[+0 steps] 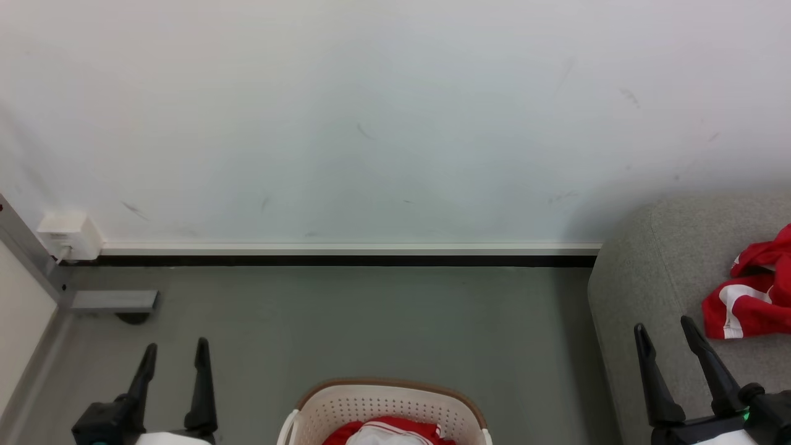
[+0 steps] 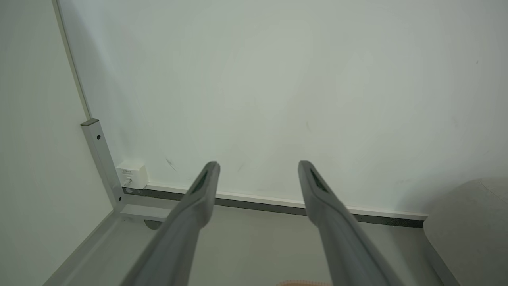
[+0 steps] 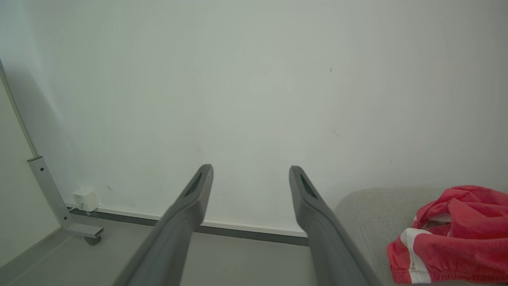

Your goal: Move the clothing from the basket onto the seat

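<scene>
One red jersey (image 1: 751, 296) lies on the sofa (image 1: 655, 272), more in the basket (image 1: 383, 402) (between trips, I'd say). The left tool (image 1: 176, 343) and right tool (image 1: 662, 324) gape empty; next, one should reach into the basket.

Indoor room, home-like staging: grey sofa (image 1: 655, 272), laundry basket (image 1: 371, 408) on grey floor (image 1: 371, 321), scuffed white wall (image 1: 371, 123), metal-framed partition (image 1: 25, 253) on castor (image 1: 133, 318).

You're looking at a basket (image 1: 346, 408) of smooth, cream, perforated plastic with a brown rim. The seat (image 1: 655, 278) is coarse, grey woven cloth, matt all over. The clothing (image 1: 751, 303) is soft, matt red and white fabric. The floor (image 1: 371, 321) looks smooth and matt, and the wall (image 1: 371, 123) is matt, scuffed paint.
</scene>
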Controlling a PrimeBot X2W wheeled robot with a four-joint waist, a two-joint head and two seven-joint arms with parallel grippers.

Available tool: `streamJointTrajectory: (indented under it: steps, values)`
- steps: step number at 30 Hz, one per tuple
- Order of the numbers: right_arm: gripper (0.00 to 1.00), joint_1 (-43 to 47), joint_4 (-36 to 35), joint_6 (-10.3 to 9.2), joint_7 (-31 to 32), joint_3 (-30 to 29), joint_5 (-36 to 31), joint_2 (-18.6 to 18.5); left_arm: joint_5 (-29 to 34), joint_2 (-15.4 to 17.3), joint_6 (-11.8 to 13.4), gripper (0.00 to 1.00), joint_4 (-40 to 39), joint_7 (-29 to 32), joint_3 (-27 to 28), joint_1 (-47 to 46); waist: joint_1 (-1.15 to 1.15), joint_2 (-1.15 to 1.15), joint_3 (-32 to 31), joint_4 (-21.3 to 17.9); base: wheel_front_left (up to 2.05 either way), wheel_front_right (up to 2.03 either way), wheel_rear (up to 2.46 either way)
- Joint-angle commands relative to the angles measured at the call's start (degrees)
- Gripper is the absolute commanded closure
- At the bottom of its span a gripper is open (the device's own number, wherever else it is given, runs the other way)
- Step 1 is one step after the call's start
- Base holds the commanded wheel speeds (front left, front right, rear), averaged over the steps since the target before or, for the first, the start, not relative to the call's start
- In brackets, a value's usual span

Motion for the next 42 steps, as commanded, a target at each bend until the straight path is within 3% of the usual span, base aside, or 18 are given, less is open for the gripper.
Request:
streamJointTrajectory:
  steps: [1,14,26,35,42]
  values:
    - [0.0,1.2,0.2,-0.12,-0.2,-0.2,-0.6,0.2,1.2,-0.7,-0.5,0.0,0.6,0.0,0.7,0.8,0.0,0.0,0.0,0.0,0.0,0.0,0.0]
    - [0.0,0.8,1.0,-0.12,-0.2,-0.6,-2.6,1.0,7.3,-5.1,-6.2,0.0,2.9,0.0,5.8,-0.2,0.0,0.0,0.8,-1.0,0.0,0.0,0.0]
    - [0.0,-0.8,0.4,-0.12,-0.2,0.2,-1.6,1.0,9.5,-6.7,-8.6,0.0,3.9,0.0,8.0,-0.8,0.0,0.0,2.1,-3.8,0.0,0.0,0.0]
    - [0.0,-3.6,-1.1,-0.13,-0.2,0.3,-1.2,0.4,10.0,-7.2,-10.3,0.0,5.8,0.0,7.8,-3.6,0.0,0.0,6.4,-7.7,0.0,0.0,0.0]
    - [0.0,-6.9,-2.9,-0.13,-0.2,-0.4,-0.9,0.6,10.3,-6.5,-12.0,0.0,14.1,0.0,5.2,-9.3,0.0,0.0,12.9,-10.7,0.0,0.0,0.0]
